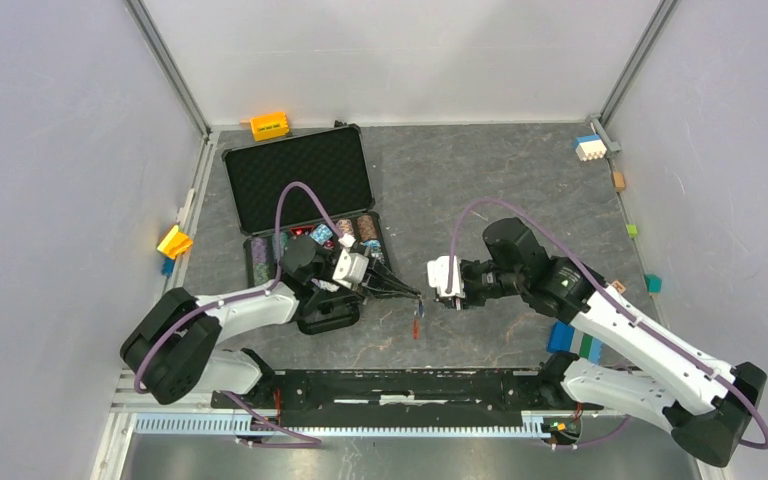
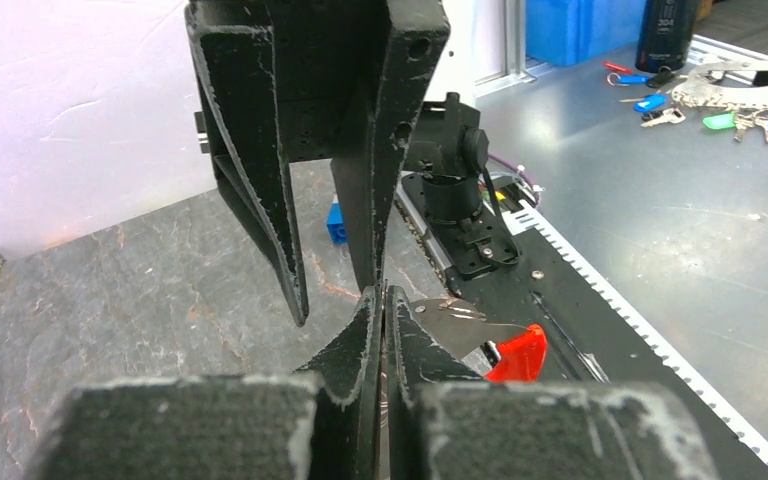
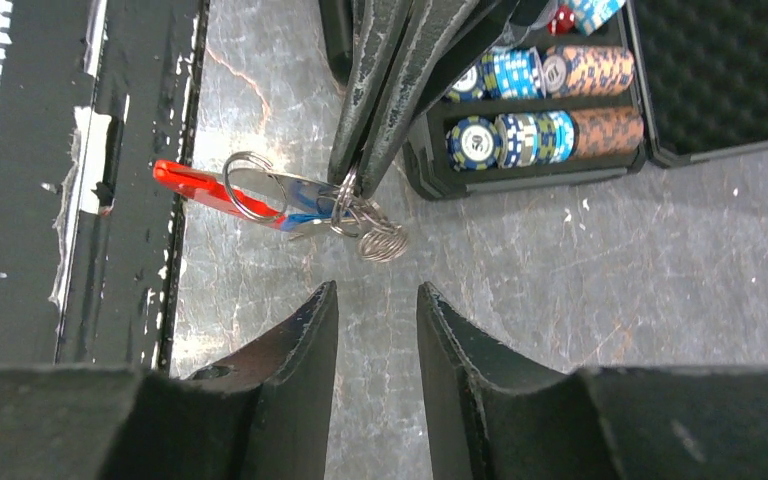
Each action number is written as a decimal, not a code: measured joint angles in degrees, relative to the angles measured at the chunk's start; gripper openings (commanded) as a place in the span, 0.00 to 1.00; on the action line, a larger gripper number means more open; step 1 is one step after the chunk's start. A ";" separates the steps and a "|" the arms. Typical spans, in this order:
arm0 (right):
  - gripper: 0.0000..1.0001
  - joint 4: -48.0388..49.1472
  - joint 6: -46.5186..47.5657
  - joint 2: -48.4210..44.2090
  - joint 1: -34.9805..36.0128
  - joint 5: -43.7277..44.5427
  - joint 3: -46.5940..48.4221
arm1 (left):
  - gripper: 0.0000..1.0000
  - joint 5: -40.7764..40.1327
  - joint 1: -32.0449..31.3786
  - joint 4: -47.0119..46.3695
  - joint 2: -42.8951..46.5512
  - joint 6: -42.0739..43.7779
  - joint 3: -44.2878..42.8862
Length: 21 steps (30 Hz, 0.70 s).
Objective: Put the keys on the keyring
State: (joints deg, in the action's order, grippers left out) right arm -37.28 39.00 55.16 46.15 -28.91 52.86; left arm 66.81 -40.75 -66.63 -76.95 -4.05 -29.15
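Observation:
The keyring (image 3: 360,225), a cluster of silvery rings with a red flat strip (image 3: 195,183), hangs well above the table. A key with a blue head (image 3: 308,214) sits among the rings. My left gripper (image 1: 415,297) is shut on the keyring's rings; its closed fingers (image 3: 385,110) come down from the top of the right wrist view. In the left wrist view the jaws (image 2: 383,297) are pressed together, with the red strip (image 2: 520,352) beside them. My right gripper (image 3: 377,290) is open and empty, facing the keyring a short way off, and in the top view (image 1: 440,285) it sits right of the left gripper.
An open black case (image 1: 300,175) holding poker chips (image 3: 520,75) lies behind the left arm. An orange block (image 1: 269,125), a yellow block (image 1: 174,241), a white block (image 1: 589,148) and blue-green blocks (image 1: 575,342) sit near the table's edges. The black base rail (image 1: 410,385) runs along the front.

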 measured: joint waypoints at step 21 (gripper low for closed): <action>0.15 4.46 3.13 3.87 -0.31 -16.44 -1.84 | 0.02 6.54 0.00 0.50 1.95 1.29 0.46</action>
State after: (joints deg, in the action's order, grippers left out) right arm -32.82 42.13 59.02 45.84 -45.34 51.03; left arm 73.34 -40.75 -66.13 -75.00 -2.76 -28.69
